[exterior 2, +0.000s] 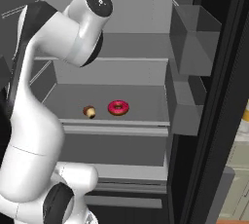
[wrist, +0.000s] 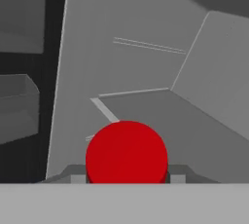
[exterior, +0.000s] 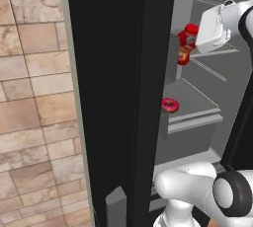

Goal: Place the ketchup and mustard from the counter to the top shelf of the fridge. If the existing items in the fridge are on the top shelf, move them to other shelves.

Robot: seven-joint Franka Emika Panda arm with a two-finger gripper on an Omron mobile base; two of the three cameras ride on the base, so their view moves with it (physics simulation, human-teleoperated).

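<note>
My gripper (exterior: 196,42) is shut on the ketchup (exterior: 186,44), a small red bottle with a label, holding it at the left front of the fridge's top shelf (exterior: 220,51). In the hand view the red cap (wrist: 126,153) sits between my two fingertips (wrist: 78,177), with the grey shelf panel (wrist: 160,113) stretching beyond it. Whether the bottle rests on the shelf I cannot tell. The pink donut (exterior 2: 118,107) and the small brown mushroom (exterior 2: 89,111) lie on the lower shelf (exterior 2: 146,96). The mustard and the counter show at the right edge of the right base view.
The black fridge door (exterior: 113,97) stands open on the left beside a tan tiled wall (exterior: 34,97). Grey door bins (exterior 2: 194,38) hang on the right door. My white arm (exterior 2: 58,33) spans the fridge opening, its base low in front.
</note>
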